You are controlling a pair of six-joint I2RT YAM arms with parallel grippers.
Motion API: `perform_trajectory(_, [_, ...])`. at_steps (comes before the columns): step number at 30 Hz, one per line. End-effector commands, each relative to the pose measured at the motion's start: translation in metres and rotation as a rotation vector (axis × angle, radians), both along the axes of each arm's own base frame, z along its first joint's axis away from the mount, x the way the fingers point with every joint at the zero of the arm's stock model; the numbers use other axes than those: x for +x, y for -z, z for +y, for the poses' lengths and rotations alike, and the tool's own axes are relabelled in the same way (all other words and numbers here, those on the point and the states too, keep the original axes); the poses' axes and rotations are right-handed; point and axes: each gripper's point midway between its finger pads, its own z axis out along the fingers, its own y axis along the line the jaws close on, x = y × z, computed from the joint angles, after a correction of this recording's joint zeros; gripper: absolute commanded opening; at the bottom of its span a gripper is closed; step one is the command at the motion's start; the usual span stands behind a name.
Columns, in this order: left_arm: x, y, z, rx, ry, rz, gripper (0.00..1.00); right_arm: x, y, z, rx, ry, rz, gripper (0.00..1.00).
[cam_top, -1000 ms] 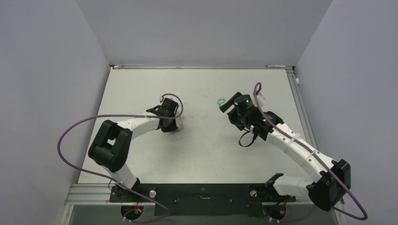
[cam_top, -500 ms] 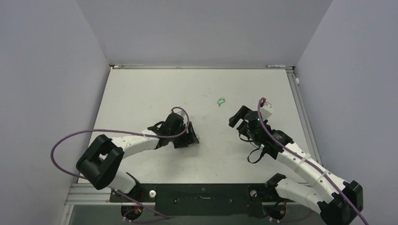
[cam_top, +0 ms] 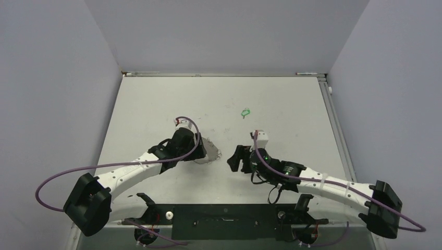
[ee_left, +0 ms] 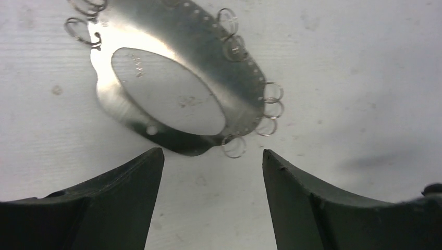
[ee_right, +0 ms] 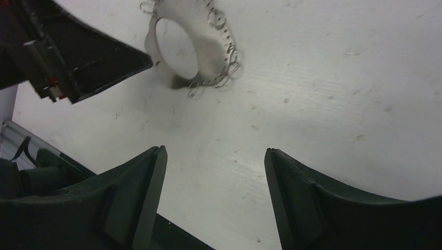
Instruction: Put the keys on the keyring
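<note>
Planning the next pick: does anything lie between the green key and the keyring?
Nothing visible does. Only table surface lies between the key and the keyring. The open right gripper sits beside the keyring, nearer the arm bases, off that line.

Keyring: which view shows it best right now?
Left wrist: the keyring fills the frame, rim loops clear. Right wrist shows it smaller, near the top edge; top external shows only a small grey patch.

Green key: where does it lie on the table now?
In the top view the green key lies alone on the table, just right of centre, beyond the right gripper and the keyring.
</note>
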Motion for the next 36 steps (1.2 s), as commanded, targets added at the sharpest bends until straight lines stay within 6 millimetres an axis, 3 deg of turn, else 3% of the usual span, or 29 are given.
perform_trajectory(1, [0.006, 0.012, 0.041, 0.178, -0.070, -0.065, 0.65, -0.013, 0.000, 0.054, 0.098, -0.026, -0.045, 0.70])
perform_trajectory(9, [0.030, 0.010, 0.060, 0.222, -0.145, -0.109, 0.53, -0.012, 0.026, 0.099, 0.085, 0.011, -0.044, 0.59])
perform_trajectory(12, [0.029, 0.003, 0.062, 0.214, -0.139, -0.141, 0.52, -0.006, 0.036, 0.106, 0.071, 0.009, -0.046, 0.51])
perform_trajectory(26, [0.015, -0.001, 0.067, 0.196, -0.065, -0.223, 0.48, 0.037, 0.067, 0.136, 0.171, -0.026, 0.060, 0.37])
perform_trajectory(36, [0.009, -0.002, 0.068, 0.171, -0.060, -0.255, 0.45, 0.041, 0.087, 0.150, 0.164, -0.042, 0.108, 0.28])
